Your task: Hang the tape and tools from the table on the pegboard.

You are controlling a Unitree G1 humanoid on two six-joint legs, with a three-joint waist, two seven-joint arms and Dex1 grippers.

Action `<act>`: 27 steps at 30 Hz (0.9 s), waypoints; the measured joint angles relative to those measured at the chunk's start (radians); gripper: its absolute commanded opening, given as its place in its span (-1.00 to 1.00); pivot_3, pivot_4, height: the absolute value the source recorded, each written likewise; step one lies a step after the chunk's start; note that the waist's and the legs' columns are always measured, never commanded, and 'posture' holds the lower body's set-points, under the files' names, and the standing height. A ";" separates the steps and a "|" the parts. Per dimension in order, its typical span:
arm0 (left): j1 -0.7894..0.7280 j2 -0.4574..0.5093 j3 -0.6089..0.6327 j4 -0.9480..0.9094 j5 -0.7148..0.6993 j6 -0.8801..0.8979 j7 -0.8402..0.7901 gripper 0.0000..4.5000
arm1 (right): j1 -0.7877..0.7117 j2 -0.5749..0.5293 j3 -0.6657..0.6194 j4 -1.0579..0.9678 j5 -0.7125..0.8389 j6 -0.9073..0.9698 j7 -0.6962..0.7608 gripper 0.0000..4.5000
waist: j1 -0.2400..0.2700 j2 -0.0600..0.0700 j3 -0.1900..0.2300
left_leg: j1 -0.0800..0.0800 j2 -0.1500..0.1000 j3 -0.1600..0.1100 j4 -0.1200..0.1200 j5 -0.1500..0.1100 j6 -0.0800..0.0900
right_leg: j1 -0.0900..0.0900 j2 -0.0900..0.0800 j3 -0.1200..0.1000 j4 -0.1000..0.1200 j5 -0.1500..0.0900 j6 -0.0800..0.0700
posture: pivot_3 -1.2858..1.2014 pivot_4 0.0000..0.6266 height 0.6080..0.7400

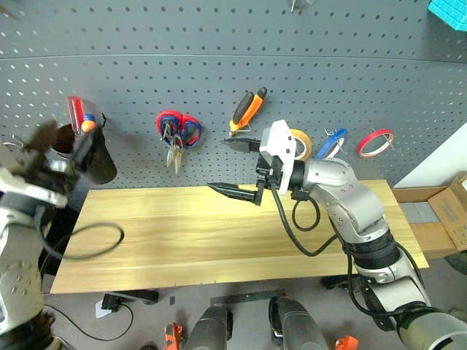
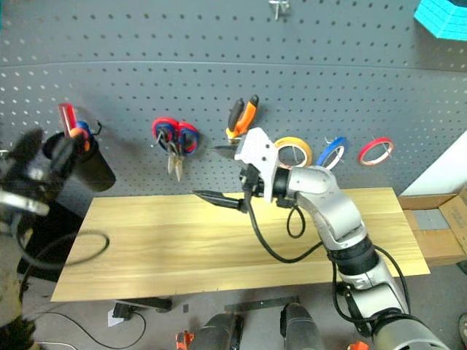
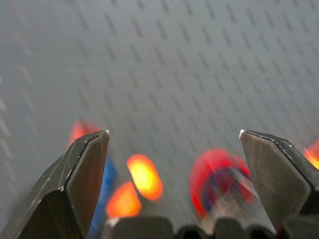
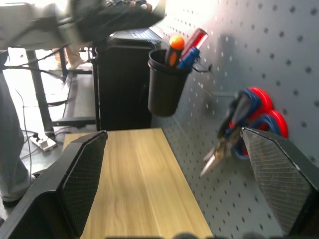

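Head views. The right pincer points along the pegboard toward the robot's left, its two black fingers spread well apart with nothing between them. It hangs above the rear edge of the counter, whose wooden top carries no tool. On the board just behind the upper finger hang the orange-and-black pliers. On the arm's side of the pincer hang a yellow tape ring, then the blue tape ring, then a red tape ring. Ahead of the fingertips hang scissors, red-and-blue handles over silvery blades. Farther ahead a black cup hangs on the board, holding the clear red screwdriver and an orange-and-blue one. The left pincer is blurred beside that cup.

Left wrist view. The left pincer's fingers stand wide apart, gripping nothing. Beyond them lie blurred orange, blue and red shapes against the board.

Right wrist view. The right pincer's fingers stand apart over the counter. Past them, the cup hangs with the red, orange and blue handles standing in it, and the scissors hang nearer on the board.

No brand, label or legible writing can be read on any item.
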 measured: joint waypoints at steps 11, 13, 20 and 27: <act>0.082 -0.186 -0.255 0.069 0.302 -0.074 0.147 0.99 | 0.295 0.041 -0.135 0.049 -0.024 -0.009 -0.213 1.00 | 0.033 0.002 -0.014 | 0.013 0.000 0.000 -0.001 -0.001 0.001 | 0.014 0.000 0.000 -0.002 0.001 -0.001 | 0.05 -0.47 1.00; 0.091 -0.194 -0.278 0.087 0.351 -0.097 0.155 0.99 | 0.379 0.039 -0.153 0.069 -0.043 -0.021 -0.251 1.00 | 0.030 0.003 -0.015 | 0.012 0.000 0.002 -0.001 -0.002 0.001 | 0.012 0.000 0.000 -0.002 0.001 -0.001 | 0.05 -0.47 1.00; 0.175 -0.234 -0.334 0.210 0.496 -0.208 0.168 0.99 | 0.607 0.026 -0.252 0.196 -0.093 -0.131 -0.353 1.00 | 0.014 0.011 -0.019 | 0.014 0.002 0.005 -0.002 -0.004 0.005 | 0.012 0.001 0.000 -0.002 0.000 -0.001 | 0.03 -0.45 1.00; 0.198 -0.229 -0.329 0.281 0.531 -0.289 0.134 0.99 | 0.636 -0.019 -0.327 0.303 -0.144 -0.241 -0.403 1.00 | 0.007 0.011 -0.020 | 0.019 0.002 0.005 -0.002 -0.005 0.006 | 0.018 0.001 0.000 -0.003 0.000 -0.001 | 0.03 -0.48 1.00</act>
